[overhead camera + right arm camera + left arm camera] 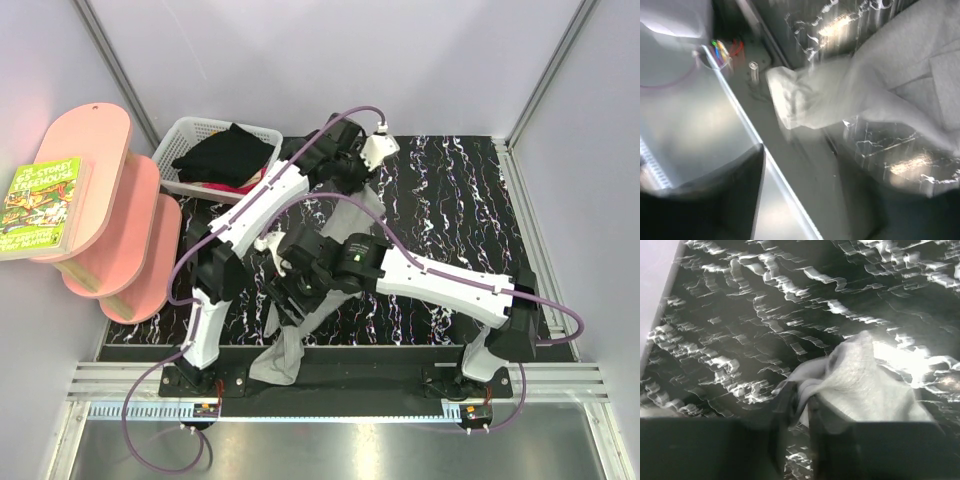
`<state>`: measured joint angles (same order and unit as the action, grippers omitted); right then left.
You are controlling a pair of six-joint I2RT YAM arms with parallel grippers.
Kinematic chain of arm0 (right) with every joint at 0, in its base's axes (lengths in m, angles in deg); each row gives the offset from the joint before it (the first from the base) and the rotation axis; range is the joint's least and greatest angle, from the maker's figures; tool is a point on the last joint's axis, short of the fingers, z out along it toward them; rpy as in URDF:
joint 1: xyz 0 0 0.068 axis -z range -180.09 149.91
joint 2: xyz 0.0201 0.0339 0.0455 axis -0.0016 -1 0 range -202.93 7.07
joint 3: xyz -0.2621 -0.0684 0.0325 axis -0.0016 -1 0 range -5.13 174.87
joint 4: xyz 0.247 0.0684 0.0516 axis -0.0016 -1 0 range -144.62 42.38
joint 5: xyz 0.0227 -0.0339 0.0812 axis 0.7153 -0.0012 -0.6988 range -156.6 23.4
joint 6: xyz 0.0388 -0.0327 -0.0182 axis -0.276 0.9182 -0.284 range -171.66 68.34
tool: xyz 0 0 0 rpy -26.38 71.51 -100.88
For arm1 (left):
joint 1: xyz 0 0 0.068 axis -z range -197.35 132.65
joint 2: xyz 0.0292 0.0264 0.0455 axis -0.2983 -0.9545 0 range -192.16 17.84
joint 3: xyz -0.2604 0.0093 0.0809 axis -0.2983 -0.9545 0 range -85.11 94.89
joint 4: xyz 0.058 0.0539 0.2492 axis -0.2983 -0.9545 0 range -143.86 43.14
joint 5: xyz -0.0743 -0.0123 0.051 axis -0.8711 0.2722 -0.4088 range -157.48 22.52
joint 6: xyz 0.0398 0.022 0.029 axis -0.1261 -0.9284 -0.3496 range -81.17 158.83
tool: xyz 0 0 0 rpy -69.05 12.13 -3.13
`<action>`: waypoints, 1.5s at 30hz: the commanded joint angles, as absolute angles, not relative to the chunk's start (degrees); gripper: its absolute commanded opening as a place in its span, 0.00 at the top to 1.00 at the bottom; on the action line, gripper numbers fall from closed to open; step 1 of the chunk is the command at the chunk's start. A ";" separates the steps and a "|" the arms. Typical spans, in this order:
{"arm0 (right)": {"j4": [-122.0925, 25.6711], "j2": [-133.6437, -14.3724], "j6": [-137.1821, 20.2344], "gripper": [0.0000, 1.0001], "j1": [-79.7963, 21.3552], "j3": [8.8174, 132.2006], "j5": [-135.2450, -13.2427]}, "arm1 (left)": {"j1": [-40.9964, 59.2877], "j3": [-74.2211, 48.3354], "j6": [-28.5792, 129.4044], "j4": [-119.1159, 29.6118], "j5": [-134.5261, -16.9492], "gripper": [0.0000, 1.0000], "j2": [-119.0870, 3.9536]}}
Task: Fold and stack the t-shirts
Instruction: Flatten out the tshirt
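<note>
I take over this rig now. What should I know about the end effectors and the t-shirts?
Left end effector: grey cloth between its fingers; whether it grips is unclear.
Right end effector: open, empty.
Grey t-shirt: bunched under both arms, one end hanging over the near edge of the table.
Black t-shirt: in the white basket, far left.
Done: nothing folded or stacked.
To do: fold both, stack them.

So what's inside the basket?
A black shirt fills the basket, with a bit of red cloth showing beneath it. Anything deeper is covered by the shirt.
</note>
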<state>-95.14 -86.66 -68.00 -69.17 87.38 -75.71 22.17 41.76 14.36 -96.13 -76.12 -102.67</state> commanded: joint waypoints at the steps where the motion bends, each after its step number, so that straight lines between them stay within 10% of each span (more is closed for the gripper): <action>1: -95.43 -85.14 -66.78 0.24 -69.53 87.87 -69.96 | 23.08 46.02 16.24 -94.14 -79.61 0.35 -102.57; 4: -95.25 -81.10 -65.37 0.20 -69.26 86.38 -59.95 | 22.38 44.97 16.25 -94.05 -74.70 0.01 -101.17; 14: -84.81 -70.27 -71.33 0.33 -47.59 68.37 -55.58 | 4.81 29.00 21.61 -94.58 -72.65 0.01 -80.65; 21: -80.84 -88.36 -72.32 0.29 -30.17 70.71 -64.13 | 16.63 3.94 11.85 -104.77 -78.55 0.03 -65.31; 37: -80.84 -94.70 -70.47 0.27 -16.53 73.98 -61.76 | 22.02 -12.34 10.36 -107.59 -80.57 0.14 -71.45; 45: -79.52 -100.42 -72.75 0.31 -16.09 75.82 -70.90 | 25.27 -12.78 11.15 -111.28 -85.31 0.01 -75.06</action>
